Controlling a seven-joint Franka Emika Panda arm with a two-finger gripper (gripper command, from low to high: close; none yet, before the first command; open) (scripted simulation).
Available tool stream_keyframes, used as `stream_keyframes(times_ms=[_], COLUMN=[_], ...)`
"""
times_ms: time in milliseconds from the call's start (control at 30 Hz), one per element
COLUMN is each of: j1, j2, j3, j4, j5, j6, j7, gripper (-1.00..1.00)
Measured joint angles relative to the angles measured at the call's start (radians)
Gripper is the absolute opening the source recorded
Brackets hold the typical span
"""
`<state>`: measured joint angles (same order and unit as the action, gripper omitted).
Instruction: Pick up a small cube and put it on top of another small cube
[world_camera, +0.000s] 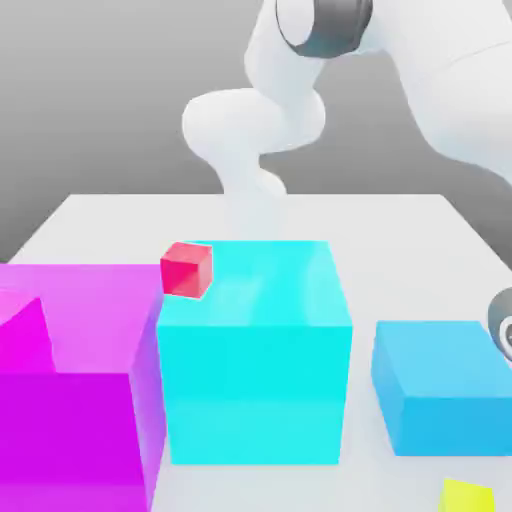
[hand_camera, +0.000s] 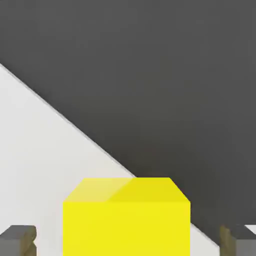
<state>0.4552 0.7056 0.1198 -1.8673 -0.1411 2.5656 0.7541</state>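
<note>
I've got the pincer (hand_camera: 127, 240) with a finger either side of the yellow cube (hand_camera: 126, 217), flanks just beside the pads (hand_camera: 20, 239); can't tell if it's actually clamped yet. Cube sits square between the fingers, near the white table's (hand_camera: 35, 160) edge. I'd confirm squeeze on the flat sides, then lift straight up so it doesn't tip. Likely target: red cube (world_camera: 186, 268), well apart, on top of the cyan block (world_camera: 255, 350). All matte, sharp-edged, rigid-looking solids.
</note>
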Motion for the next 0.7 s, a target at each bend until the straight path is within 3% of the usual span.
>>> stream_keyframes(times_ms=[233,533,667,700], j1=[-0.005,-0.192,-0.2,-0.196], j2=[-0.082,-0.34,-0.272,-0.248], j3=[0.009,0.056,0.039,0.033], j4=[-0.021,-0.262,-0.289,-0.289], j5=[0.018,0.047,0.018,0.011], j6=[-0.061,-0.081,0.015,0.039], j7=[-0.012,-0.436,-0.478,-0.475], gripper=[-1.0,-1.0,-1.0,1.0])
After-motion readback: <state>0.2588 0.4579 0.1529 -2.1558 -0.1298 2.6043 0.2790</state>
